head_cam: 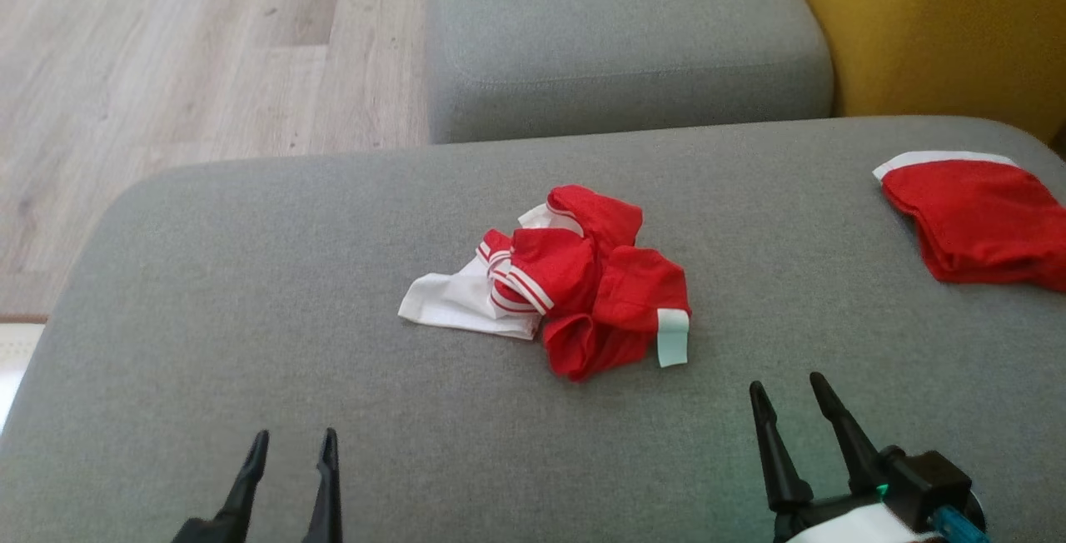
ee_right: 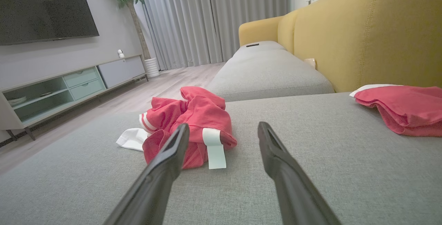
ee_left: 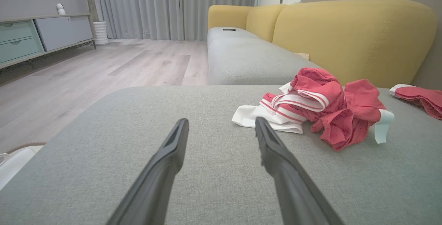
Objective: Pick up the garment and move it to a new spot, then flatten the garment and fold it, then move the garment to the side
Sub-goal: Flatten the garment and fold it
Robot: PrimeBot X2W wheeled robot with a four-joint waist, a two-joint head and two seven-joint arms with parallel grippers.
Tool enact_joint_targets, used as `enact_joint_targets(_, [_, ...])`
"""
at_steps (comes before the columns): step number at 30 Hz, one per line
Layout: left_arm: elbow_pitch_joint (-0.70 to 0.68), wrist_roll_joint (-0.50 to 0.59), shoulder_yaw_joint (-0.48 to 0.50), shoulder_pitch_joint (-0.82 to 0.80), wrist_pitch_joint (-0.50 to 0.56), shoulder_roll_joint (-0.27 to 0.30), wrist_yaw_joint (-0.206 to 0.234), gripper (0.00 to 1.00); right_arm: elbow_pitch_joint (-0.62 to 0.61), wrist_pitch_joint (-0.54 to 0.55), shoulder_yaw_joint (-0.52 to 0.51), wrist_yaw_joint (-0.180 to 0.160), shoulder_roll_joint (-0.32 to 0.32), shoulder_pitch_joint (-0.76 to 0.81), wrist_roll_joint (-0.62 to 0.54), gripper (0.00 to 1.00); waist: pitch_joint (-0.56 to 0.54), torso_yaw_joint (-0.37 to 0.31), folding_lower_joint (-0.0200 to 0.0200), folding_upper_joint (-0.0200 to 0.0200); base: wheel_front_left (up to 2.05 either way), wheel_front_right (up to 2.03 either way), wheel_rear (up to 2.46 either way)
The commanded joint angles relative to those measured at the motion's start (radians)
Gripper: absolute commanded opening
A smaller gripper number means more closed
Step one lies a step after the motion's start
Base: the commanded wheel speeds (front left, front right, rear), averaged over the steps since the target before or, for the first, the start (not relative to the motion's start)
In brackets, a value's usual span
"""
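You have the crumpled red-and-white fabric garment [head_cam: 575,276] lying in a loose heap near the middle of the broad grey fabric sofa cushion [head_cam: 250,318]. Your left gripper [head_cam: 296,435] hovers over the cushion's near edge, fingers spread with nothing between them. Your right gripper [head_cam: 786,381] does the same, spread and empty. A folded red cloth with white trim [head_cam: 974,218] rests at the cushion's far right edge.
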Motion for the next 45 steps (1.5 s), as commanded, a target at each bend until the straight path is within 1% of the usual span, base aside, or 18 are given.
enact_joint_targets(1, [-0.022, 0.012, 0.028, -0.068, -0.012, -0.004, -0.006, 1.0, -0.039, -0.006, 0.017, 0.007, -0.001, -0.039, -0.009, 1.0, 0.009, 0.001, 0.0, 0.0, 0.0, 0.0, 0.0])
enact_joint_targets(5, [0.009, 0.017, -0.01, -0.112, -0.012, -0.004, -0.027, 1.0, -0.048, -0.006, 0.018, 0.007, -0.007, -0.051, -0.008, 1.0, 0.039, 0.003, 0.0, 0.0, 0.0, 0.0, 0.0])
enact_joint_targets(8, [0.056, 0.005, -0.065, -0.169, -0.012, -0.005, -0.048, 1.0, -0.057, -0.006, 0.025, 0.007, -0.016, -0.066, -0.006, 1.0, 0.068, 0.003, 0.0, 0.0, 0.0, 0.0, 0.0])
enact_joint_targets(10, [0.116, 0.0, -0.113, -0.213, -0.012, -0.005, -0.061, 1.0, -0.062, -0.006, 0.03, 0.007, -0.023, -0.076, -0.004, 1.0, 0.086, 0.0, 0.0, 0.0, 0.0, 0.0, 0.0])
enact_joint_targets(12, [0.177, -0.018, -0.16, -0.267, -0.012, -0.005, -0.067, 1.0, -0.063, -0.006, 0.036, 0.007, -0.032, -0.086, -0.002, 1.0, 0.105, -0.006, 0.0, 0.0, 0.0, 0.0, 0.0])
enact_joint_targets(16, [0.255, -0.067, -0.241, -0.398, -0.012, -0.005, -0.079, 1.0, -0.071, -0.006, 0.046, 0.007, -0.05, -0.112, 0.001, 1.0, 0.158, -0.021, 0.0, 0.0, 0.0, 0.0, 0.0])
enact_joint_targets(18, [0.289, -0.1, -0.271, -0.469, -0.012, -0.005, -0.081, 1.0, -0.081, -0.006, 0.049, 0.007, -0.059, -0.129, 0.003, 1.0, 0.191, -0.027, 0.0, 0.0, 0.0, 0.0, 0.0])
enact_joint_targets(19, [0.289, -0.1, -0.271, -0.469, -0.012, -0.005, -0.081, 1.0, -0.081, -0.006, 0.049, 0.007, -0.059, -0.129, 0.003, 1.0, 0.191, -0.027, 0.0, 0.0, 0.0, 0.0, 0.0])
enact_joint_targets(21, [0.326, -0.145, -0.293, -0.54, -0.012, -0.005, -0.082, 1.0, -0.092, -0.006, 0.05, 0.007, -0.067, -0.146, 0.004, 1.0, 0.226, -0.034, 0.0, 0.0, 0.0, 0.0, 0.0])
enact_joint_targets(28, [0.491, -0.409, -0.373, -0.747, -0.012, -0.005, -0.087, 1.0, -0.123, -0.006, 0.052, 0.007, -0.086, -0.203, 0.023, 1.0, 0.324, -0.057, 0.0, 0.0, 0.0, 0.0, 0.0])
enact_joint_targets(33, [0.61, -0.537, -0.458, -0.858, -0.012, -0.005, -0.092, 1.0, -0.13, -0.006, 0.058, 0.007, -0.097, -0.237, 0.022, 1.0, 0.36, -0.072, 0.0, 0.0, 0.0, 0.0, 0.0])
enact_joint_targets(43, [0.664, -0.701, -0.545, -0.932, -0.012, -0.005, -0.12, 1.0, -0.136, -0.006, 0.052, 0.007, -0.104, -0.252, 0.02, 1.0, 0.386, -0.081, 0.0, 0.0, 0.0, 0.0, 0.0])
enact_joint_targets(45, [0.67, -0.715, -0.566, -0.947, -0.012, -0.005, -0.126, 1.0, -0.135, -0.006, 0.051, 0.007, -0.103, -0.254, 0.018, 1.0, 0.388, -0.081, 0.0, 0.0, 0.0, 0.0, 0.0])
